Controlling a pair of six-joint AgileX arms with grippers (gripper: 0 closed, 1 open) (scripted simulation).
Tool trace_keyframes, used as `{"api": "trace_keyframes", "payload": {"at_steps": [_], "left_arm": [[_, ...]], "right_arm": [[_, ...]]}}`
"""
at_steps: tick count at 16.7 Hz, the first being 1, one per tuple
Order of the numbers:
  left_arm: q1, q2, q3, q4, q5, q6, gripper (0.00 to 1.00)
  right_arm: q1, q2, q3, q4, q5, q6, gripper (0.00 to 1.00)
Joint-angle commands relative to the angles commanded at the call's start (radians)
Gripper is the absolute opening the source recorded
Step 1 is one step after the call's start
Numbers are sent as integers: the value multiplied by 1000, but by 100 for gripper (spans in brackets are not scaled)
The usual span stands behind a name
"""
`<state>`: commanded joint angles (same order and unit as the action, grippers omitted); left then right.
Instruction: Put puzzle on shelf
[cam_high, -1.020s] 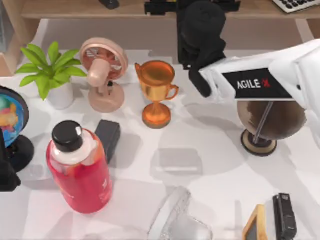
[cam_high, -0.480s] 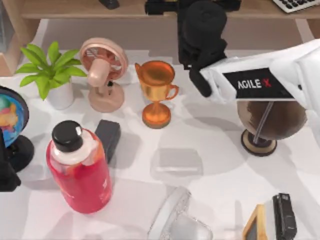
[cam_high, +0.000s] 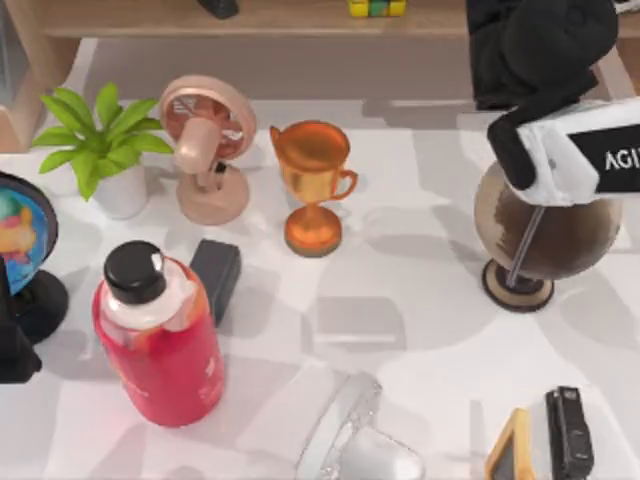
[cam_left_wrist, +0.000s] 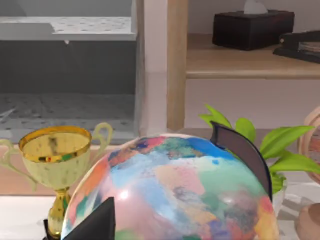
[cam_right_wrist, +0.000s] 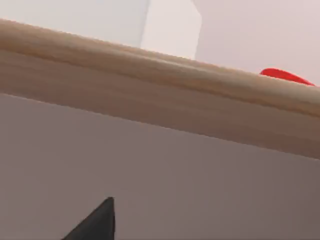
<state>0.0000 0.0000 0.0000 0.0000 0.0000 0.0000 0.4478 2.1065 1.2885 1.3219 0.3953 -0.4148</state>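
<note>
My left arm (cam_high: 12, 345) sits parked at nine o'clock on the table's edge, beside the coloured globe (cam_high: 22, 235); whether its jaws are open or closed I cannot tell. Moving right, the green plant (cam_high: 100, 135) stands at ten o'clock, then the pink fan (cam_high: 205, 140), with the red bottle (cam_high: 160, 340) toward seven o'clock. The orange trophy cup (cam_high: 312, 180) stands near centre. At twelve o'clock the puzzle (cam_high: 376, 8) rests on the shelf (cam_high: 280, 18), free of any grip. My right gripper (cam_high: 535, 50) hangs at one o'clock, well right of the puzzle, above the brown globe (cam_high: 540, 235); I cannot tell how its jaws stand. From my right wrist the shelf edge (cam_right_wrist: 160, 95) runs close across.
</note>
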Motion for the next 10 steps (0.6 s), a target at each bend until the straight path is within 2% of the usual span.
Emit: {"api": "trace_keyframes", "payload": {"at_steps": [4,10], "left_arm": [[0,0,0,0,0,0,100],[0,0,0,0,0,0,100]], "right_arm": [[-212,-161,-294,168,-155,-216,100],[-668,-301,-696,330,-446,-551,100]]}}
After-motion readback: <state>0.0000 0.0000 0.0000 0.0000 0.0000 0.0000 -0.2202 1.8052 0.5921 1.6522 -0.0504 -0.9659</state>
